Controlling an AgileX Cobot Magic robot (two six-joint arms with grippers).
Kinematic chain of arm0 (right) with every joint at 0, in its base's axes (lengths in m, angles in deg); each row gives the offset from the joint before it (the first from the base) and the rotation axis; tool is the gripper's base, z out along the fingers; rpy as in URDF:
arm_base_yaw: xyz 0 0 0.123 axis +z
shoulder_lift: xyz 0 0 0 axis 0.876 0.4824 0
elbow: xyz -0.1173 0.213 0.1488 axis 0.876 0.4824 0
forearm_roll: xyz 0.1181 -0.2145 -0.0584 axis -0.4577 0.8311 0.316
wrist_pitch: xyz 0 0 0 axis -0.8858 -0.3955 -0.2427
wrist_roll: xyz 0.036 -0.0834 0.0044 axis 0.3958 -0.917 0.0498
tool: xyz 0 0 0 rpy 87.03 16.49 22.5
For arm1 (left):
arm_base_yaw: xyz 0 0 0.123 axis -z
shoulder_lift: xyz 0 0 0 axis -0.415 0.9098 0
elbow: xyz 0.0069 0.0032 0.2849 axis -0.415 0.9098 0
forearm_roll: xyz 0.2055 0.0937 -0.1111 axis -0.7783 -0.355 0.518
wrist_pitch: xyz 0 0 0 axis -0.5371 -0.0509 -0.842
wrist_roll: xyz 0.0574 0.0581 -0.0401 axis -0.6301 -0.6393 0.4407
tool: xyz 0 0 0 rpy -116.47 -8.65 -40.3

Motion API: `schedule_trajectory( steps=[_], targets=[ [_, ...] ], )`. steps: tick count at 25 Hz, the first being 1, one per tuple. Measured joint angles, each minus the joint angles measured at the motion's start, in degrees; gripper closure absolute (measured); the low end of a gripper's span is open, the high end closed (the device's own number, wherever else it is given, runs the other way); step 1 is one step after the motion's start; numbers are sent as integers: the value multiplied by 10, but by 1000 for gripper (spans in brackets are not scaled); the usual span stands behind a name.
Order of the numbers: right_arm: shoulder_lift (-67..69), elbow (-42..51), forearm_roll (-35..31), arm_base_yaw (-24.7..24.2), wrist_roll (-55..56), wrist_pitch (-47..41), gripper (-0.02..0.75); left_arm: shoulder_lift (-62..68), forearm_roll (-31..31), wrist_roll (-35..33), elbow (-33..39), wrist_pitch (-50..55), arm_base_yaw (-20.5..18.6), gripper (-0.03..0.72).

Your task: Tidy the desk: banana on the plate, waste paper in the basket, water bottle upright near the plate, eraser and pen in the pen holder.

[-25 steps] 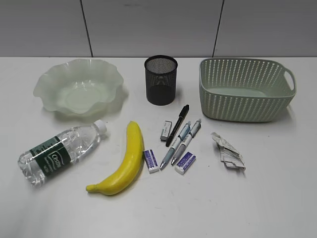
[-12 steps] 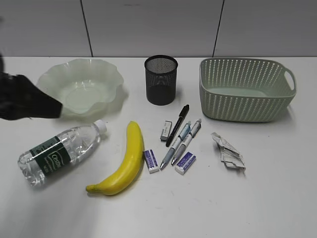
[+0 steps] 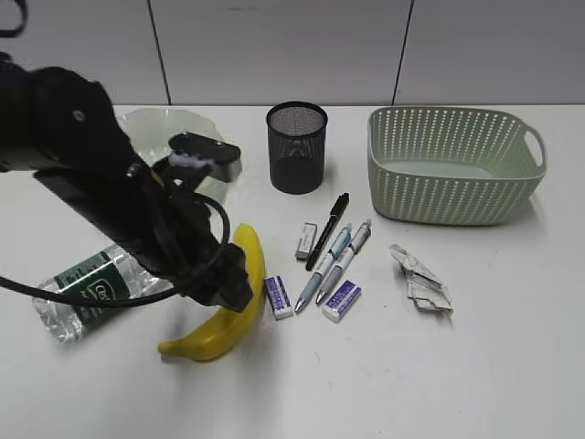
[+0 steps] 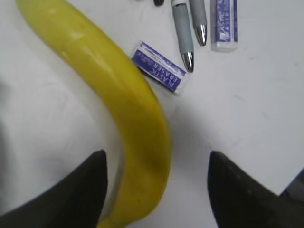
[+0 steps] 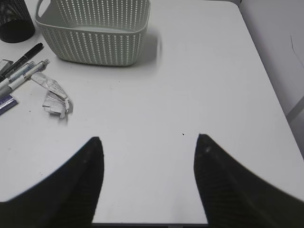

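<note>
The yellow banana (image 3: pixel 254 263) lies on the white desk (image 3: pixel 384 384), its lower half between the open fingers of my left gripper (image 3: pixel 233 288), which hangs over it without gripping it. In the left wrist view the banana (image 4: pixel 118 90) runs between the two dark fingertips, nearer the left one. My left arm hides part of the wavy green plate (image 3: pixel 155 121) and of the water bottle (image 3: pixel 87 288), which lies on its side. Several pens (image 3: pixel 329 229) and three erasers (image 3: pixel 279 297) lie mid-desk. My right gripper (image 5: pixel 148 142) is open over bare desk. The waste paper (image 3: pixel 422 282) lies right of the pens.
The black mesh pen holder (image 3: pixel 297 146) stands at the back centre and the perforated green basket (image 3: pixel 452 169) at the back right. In the right wrist view the basket (image 5: pixel 95 28) and the waste paper (image 5: pixel 53 97) are far left, and the desk's right edge is near.
My left arm has swung in from the left edge to above the banana, now covering part of the bottle and plate. No object has moved.
</note>
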Motion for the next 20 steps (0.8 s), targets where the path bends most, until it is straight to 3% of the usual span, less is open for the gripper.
schedule_trajectory(
  steps=[6, 10, 12, 14, 20],
  targets=[
    [0, 0, 0, 0, 0, 0, 258, 89, -63, 89, -45, -18, 12, 184],
    [0, 0, 0, 0, 0, 0, 258, 139, -72, 103, -67, -19, 14, 192],
    [0, 0, 0, 0, 0, 0, 258, 152, -72, 103, -76, -15, 18, 244],
    [0, 0, 0, 0, 0, 0, 258, 157, -72, 103, -81, -15, 22, 363],
    [0, 0, 0, 0, 0, 0, 258, 145, -56, 105, -81, 15, 27, 356]
  ],
)
